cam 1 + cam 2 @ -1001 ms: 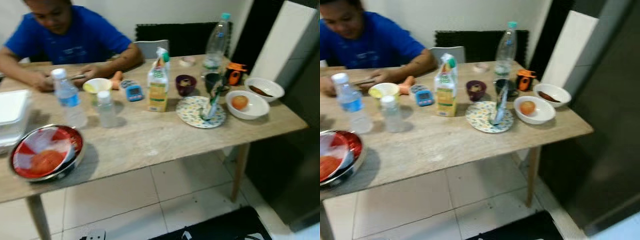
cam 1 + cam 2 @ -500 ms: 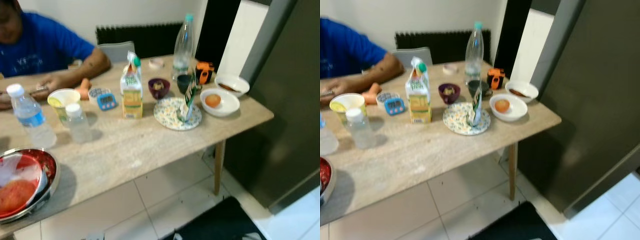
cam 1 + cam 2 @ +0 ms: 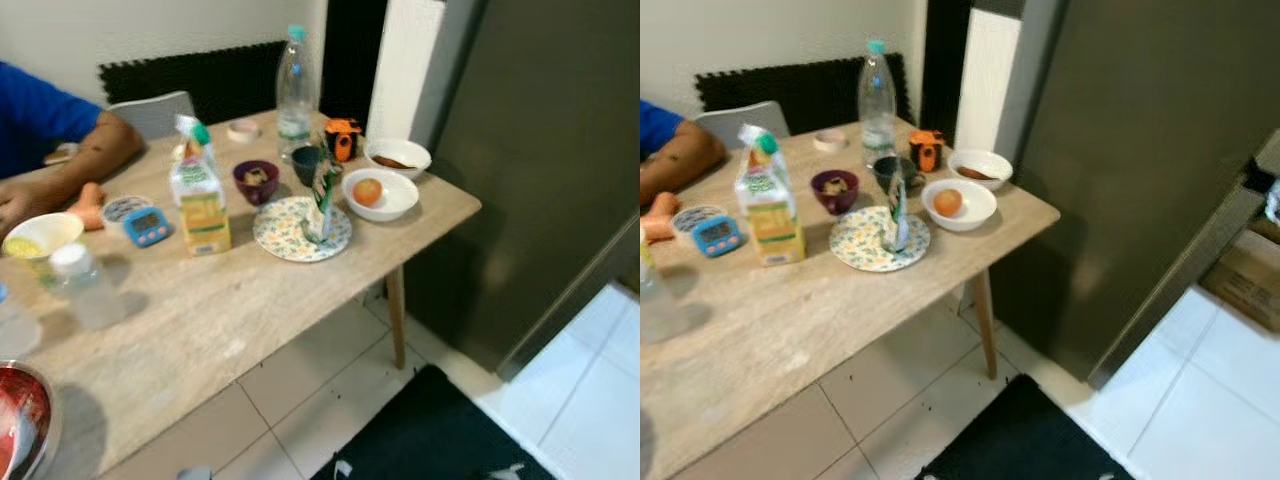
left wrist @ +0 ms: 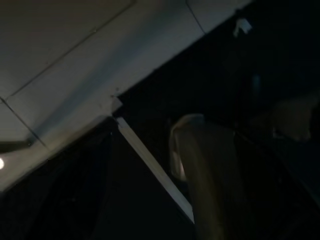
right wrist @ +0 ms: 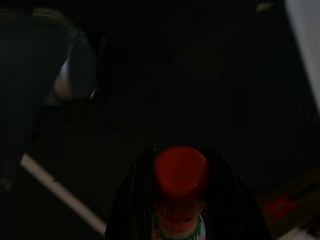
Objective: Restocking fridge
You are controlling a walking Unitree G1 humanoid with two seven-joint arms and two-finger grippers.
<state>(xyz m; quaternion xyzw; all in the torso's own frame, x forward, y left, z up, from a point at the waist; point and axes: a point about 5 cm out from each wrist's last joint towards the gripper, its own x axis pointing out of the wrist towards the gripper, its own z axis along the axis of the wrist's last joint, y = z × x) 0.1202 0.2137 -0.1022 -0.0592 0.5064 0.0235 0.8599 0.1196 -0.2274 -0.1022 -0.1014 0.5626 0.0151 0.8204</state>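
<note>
The tall dark grey fridge (image 3: pixel 1140 150) stands shut at the right, just past the wooden table's (image 3: pixel 250 310) end. On the table stand a juice carton (image 3: pixel 200 195), a tall water bottle (image 3: pixel 292 80), a small clear bottle (image 3: pixel 85 285) and a white bowl holding an orange fruit (image 3: pixel 380 192). In the dark right wrist view, my right gripper (image 5: pixel 180 172) is shut around a bottle with a red cap (image 5: pixel 180 170) and a green and white label. The left wrist view is very dark, with floor tiles and a mat edge below it.
A patterned plate (image 3: pixel 300 228) with an upright packet, a purple bowl (image 3: pixel 256 180), a dark cup (image 3: pixel 306 163) and a second white bowl (image 3: pixel 397 157) crowd the table's far end. A person's arm (image 3: pixel 60 170) rests at the left. A black mat (image 3: pixel 430 440) lies on the tiles. A cardboard box (image 3: pixel 1245 275) sits beyond the fridge.
The camera has swung to the right: the fridge now takes up the right side and the person has slid to the left edge. Nothing on the table has moved.
</note>
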